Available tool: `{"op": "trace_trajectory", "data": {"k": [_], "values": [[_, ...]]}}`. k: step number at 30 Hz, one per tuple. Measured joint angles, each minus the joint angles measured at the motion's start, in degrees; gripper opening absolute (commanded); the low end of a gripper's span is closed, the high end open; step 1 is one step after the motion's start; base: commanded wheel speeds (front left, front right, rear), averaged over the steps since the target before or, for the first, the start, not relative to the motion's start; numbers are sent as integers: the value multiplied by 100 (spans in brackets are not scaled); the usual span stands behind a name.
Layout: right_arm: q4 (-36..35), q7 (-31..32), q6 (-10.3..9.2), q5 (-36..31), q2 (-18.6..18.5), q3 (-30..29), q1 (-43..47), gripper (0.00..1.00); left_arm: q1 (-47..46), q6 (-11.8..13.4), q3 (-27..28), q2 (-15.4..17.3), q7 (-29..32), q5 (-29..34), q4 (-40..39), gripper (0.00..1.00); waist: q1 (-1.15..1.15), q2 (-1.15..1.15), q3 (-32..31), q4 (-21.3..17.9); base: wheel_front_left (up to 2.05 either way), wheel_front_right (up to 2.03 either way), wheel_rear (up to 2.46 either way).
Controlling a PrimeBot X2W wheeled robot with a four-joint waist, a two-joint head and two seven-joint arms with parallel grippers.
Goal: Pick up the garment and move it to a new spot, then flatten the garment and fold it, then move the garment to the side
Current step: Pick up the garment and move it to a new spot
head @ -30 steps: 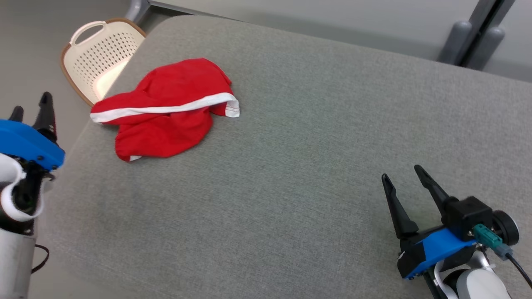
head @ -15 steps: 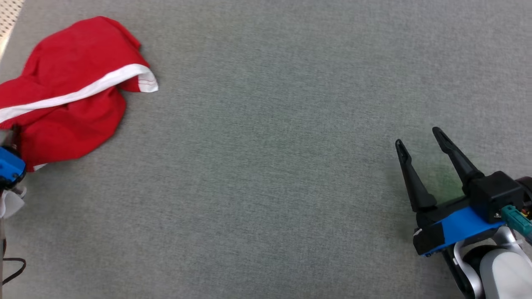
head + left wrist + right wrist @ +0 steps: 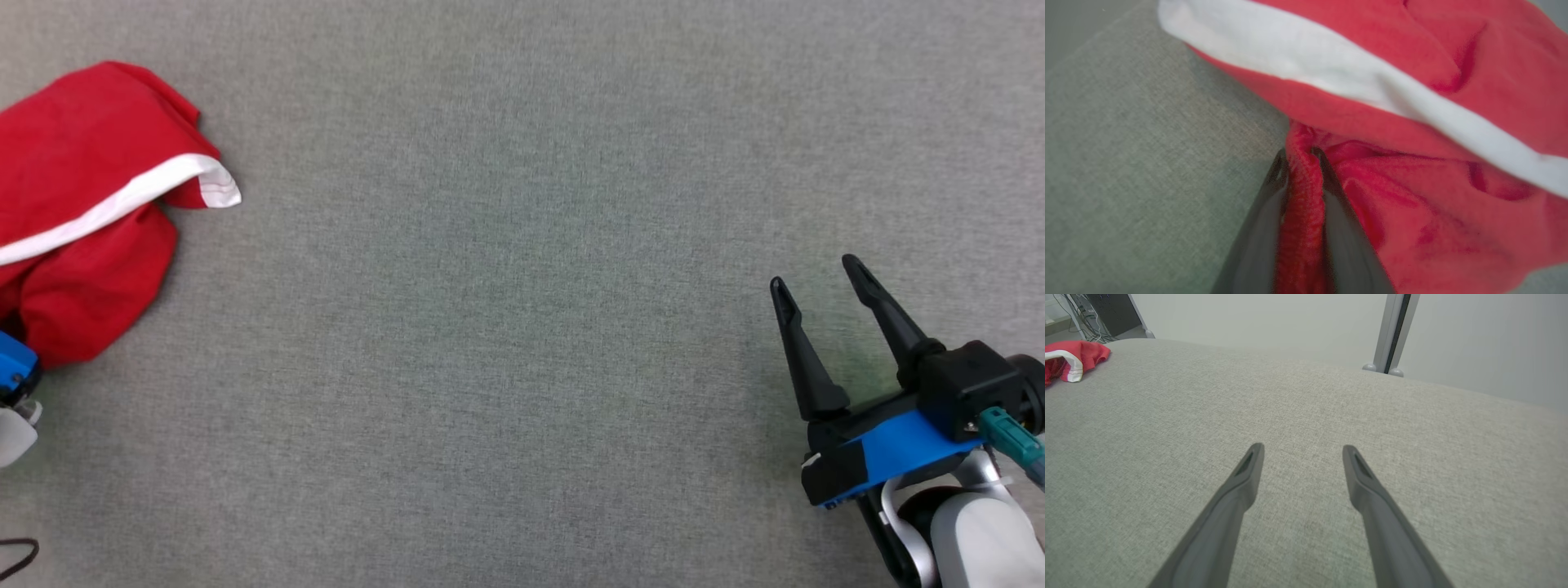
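The red garment (image 3: pixel 90 147) lies bunched up by the left edge of the tabletop (image 3: pixel 522 343). The left claw (image 3: pixel 1299 156), wide open a moment ago, has now pinched a fold of it, so I think lifting can start. The right claw (image 3: pixel 813 273) waits spread open near the right edge.

The garment (image 3: pixel 82 163) runs off the head view's left edge.

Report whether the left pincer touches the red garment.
Touching: the left wrist view shows the left pincer with a fold of the red garment squeezed between its fingers.
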Motion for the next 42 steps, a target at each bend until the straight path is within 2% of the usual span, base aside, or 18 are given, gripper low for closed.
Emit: {"op": "trace_trajectory", "data": {"k": [4, 10, 16, 21, 28, 33, 42], "values": [[162, -78, 0, 77, 64, 30, 21, 100, 64, -218, -59, 104, -148, 96, -26, 0, 0, 0, -281, -11, 0, 0, 0], [485, -255, 0, 220, 236, 179, 45, 100, -102, -506, -202, 671, -374, 476, -552, 0, 0, 0, -868, -24, 0, 0, 0], [767, -413, 0, 310, 369, 186, 140, 100, -415, -547, -407, 1031, -277, 799, -1444, 0, -1, 0, -1498, -96, 0, 0, 0], [940, -544, 0, 388, 465, 103, 309, 100, -695, -527, -630, 1078, 16, 928, -2331, 0, -1, 0, -1967, -211, 0, 0, 0], [1034, -603, 0, 457, 533, 167, 357, 100, -1115, -301, -1046, 740, 468, 1022, -3643, 0, -1, 0, -2352, -577, 0, 0, 0], [1051, -604, 0, 501, 543, 208, 353, 100, -1490, -193, -1315, 441, 682, 1059, -4303, 0, -1, 0, -2455, -938, 0, 0, 0], [1114, -649, 0, 595, 554, 292, 264, 100, -1747, -210, -1812, -345, 578, 1014, -4499, 0, 0, 0, -2425, -1581, 0, 0, 0]]}}
